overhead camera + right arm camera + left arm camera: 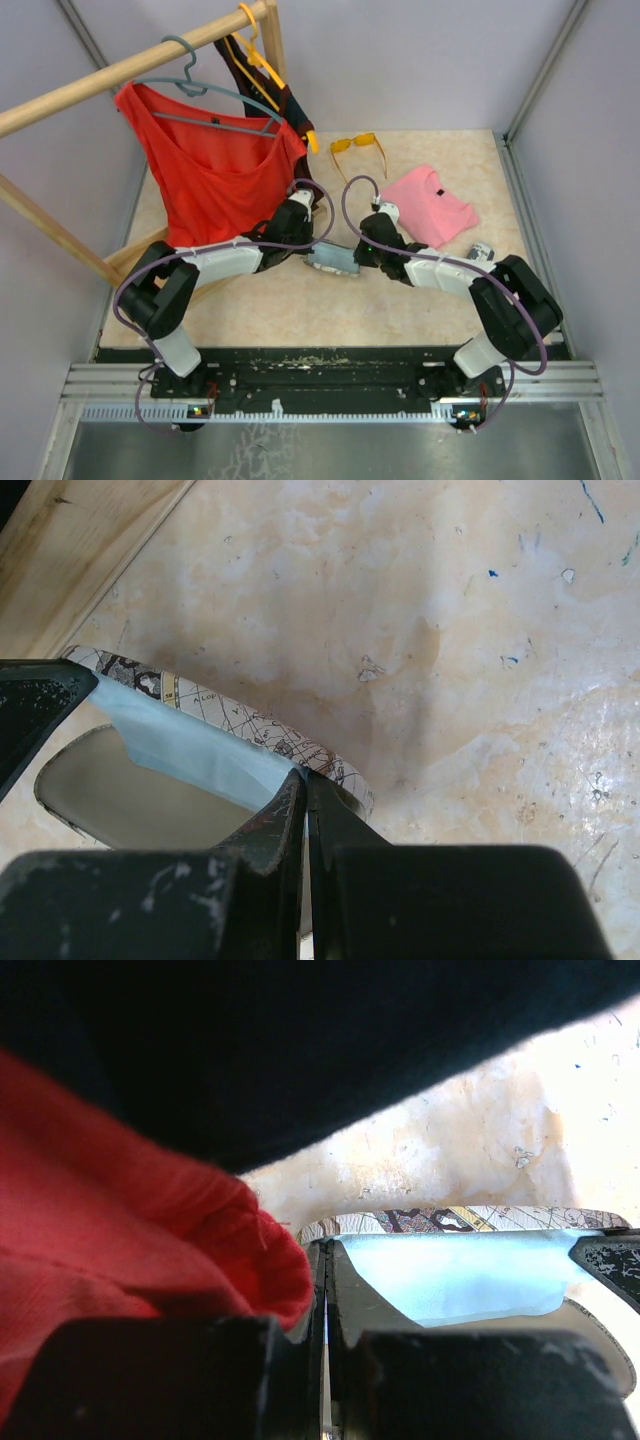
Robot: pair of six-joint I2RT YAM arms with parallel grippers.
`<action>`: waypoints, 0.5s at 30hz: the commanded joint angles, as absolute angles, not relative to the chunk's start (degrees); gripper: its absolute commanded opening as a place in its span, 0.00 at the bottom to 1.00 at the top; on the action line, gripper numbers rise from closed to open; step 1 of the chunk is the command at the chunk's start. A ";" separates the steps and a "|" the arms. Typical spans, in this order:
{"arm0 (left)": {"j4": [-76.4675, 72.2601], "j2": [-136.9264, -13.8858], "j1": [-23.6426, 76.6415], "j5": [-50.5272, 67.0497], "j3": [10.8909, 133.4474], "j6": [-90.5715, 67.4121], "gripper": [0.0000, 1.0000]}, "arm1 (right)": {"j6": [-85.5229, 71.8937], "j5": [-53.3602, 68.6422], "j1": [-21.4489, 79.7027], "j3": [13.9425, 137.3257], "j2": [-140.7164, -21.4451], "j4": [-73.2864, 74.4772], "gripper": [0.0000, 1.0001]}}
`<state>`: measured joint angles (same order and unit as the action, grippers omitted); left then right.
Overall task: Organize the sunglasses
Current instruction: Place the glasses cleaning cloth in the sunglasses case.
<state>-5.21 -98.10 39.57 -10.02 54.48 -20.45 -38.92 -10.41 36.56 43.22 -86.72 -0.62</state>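
One pair of sunglasses, with orange-yellow lenses and thin orange arms, lies on the table at the back, apart from both arms. Mid-table sits an open map-patterned glasses case. A light-blue cloth is stretched over its opening. My left gripper is shut on the cloth's left end at the case rim. My right gripper is shut on the cloth's other end. Each wrist view shows the other gripper's fingertip at its edge.
A red top hangs from a grey hanger on the wooden rack and drapes against my left wrist. A pink shirt lies to the right. A small grey-white object sits beside my right arm.
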 commanded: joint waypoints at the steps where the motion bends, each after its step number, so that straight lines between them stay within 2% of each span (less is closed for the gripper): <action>1: -7.41 -98.25 39.11 -9.76 55.55 -20.20 0.00 | -38.02 -11.07 36.04 45.79 -86.49 -2.39 0.00; 15: -7.51 -98.79 39.02 -9.76 55.76 -20.03 0.00 | -37.72 -12.66 36.04 45.66 -84.46 -1.43 0.19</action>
